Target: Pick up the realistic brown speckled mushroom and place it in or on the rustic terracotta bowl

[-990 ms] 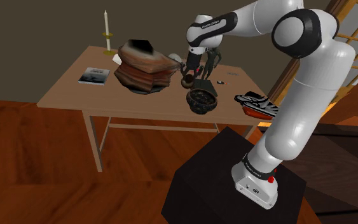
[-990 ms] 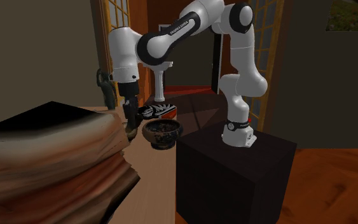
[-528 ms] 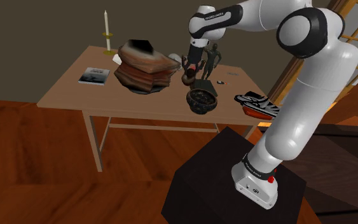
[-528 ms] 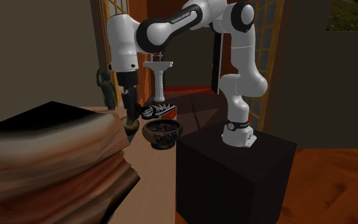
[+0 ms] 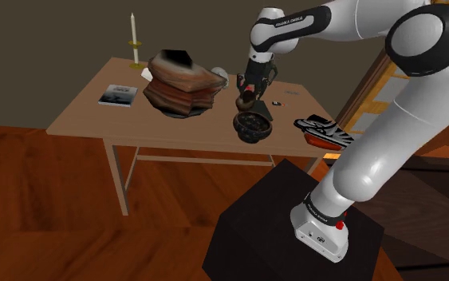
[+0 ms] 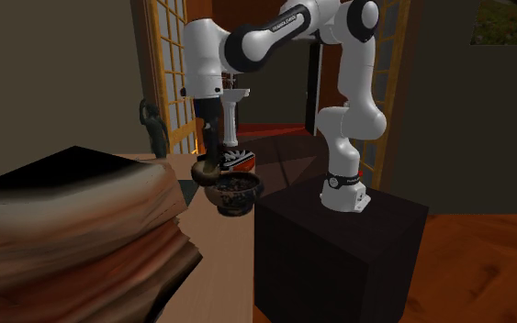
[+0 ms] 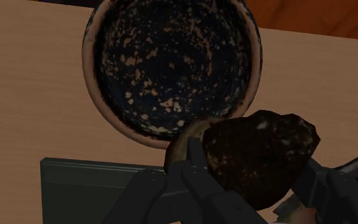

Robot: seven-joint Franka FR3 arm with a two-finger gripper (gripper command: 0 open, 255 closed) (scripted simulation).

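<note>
Pincer point(image 7: 254, 177) clasps mushroom point(image 7: 260, 151); paler end points toward bowl point(image 7: 93, 83) below.

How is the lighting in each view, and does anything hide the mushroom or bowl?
Shoulder view: evenly lit, mushroom and bowl visible. Second exterior view: dim, layered brown stack looms in front. Wrist view: bright table, mushroom and bowl both dark.

The mushroom point(image 7: 260, 153) is a dark brown, lumpy cap flecked with lighter specks, with a paler tan part beside it. It is clasped between the two fingers of the gripper point(image 5: 247, 95) and hangs in the air. The bowl point(image 7: 171, 63) is round and upright, with a reddish-brown rim and a dark inside spotted with orange. It stands below the gripper, just past the fingertips, apart from the mushroom and empty.
</note>
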